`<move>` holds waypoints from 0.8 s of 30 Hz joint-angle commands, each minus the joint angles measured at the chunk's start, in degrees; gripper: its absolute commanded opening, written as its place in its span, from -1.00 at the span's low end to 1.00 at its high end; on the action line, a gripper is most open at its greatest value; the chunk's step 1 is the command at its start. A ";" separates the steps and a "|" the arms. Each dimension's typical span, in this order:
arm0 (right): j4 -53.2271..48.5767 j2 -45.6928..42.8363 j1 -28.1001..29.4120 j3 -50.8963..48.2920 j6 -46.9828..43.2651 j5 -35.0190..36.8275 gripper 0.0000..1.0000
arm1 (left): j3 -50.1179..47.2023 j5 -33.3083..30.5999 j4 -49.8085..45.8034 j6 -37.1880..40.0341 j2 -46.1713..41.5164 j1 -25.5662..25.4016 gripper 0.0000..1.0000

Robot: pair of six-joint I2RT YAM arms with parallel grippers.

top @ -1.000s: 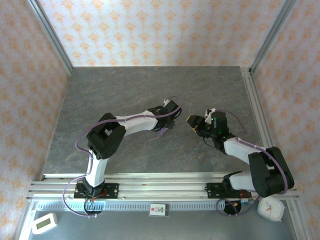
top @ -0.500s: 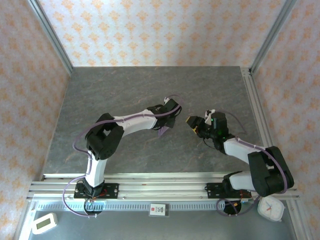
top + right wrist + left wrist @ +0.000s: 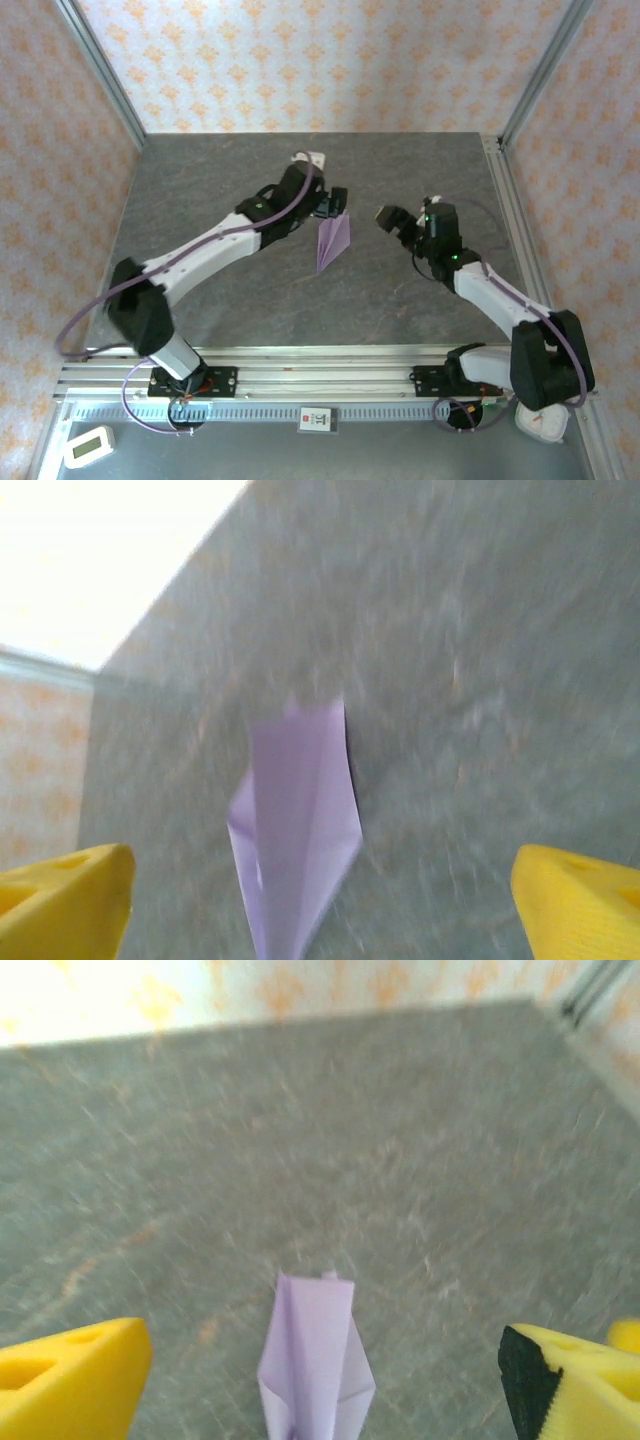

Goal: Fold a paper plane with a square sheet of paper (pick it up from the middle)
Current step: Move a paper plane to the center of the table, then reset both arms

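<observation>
Left gripper, yellow fingers spread wide, holding nothing. Right gripper, at its 3 o'clock, is equally wide and empty. The plane lies on the grey table at the left gripper's 6 o'clock, nose toward 6.

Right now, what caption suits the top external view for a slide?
Lilac plane lies free on the grey table, open left tool at its far end, open right tool to its right.

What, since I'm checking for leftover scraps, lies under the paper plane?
Grey table shows around the paper plane; the patch directly beneath it is covered and cannot be checked.
</observation>
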 commanded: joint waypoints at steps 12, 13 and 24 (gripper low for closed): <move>11.20 -1.98 -1.96 -3.58 -22.89 51.75 0.99 | -41.83 -20.95 39.65 9.96 -33.11 19.88 0.99; 11.65 0.31 -2.68 -3.66 -23.93 52.72 0.99 | -44.05 -21.27 41.22 12.04 -33.20 21.36 0.99; 51.74 11.79 -4.41 -20.58 -34.10 43.99 1.00 | -66.69 -23.43 80.04 18.21 -17.07 29.30 0.99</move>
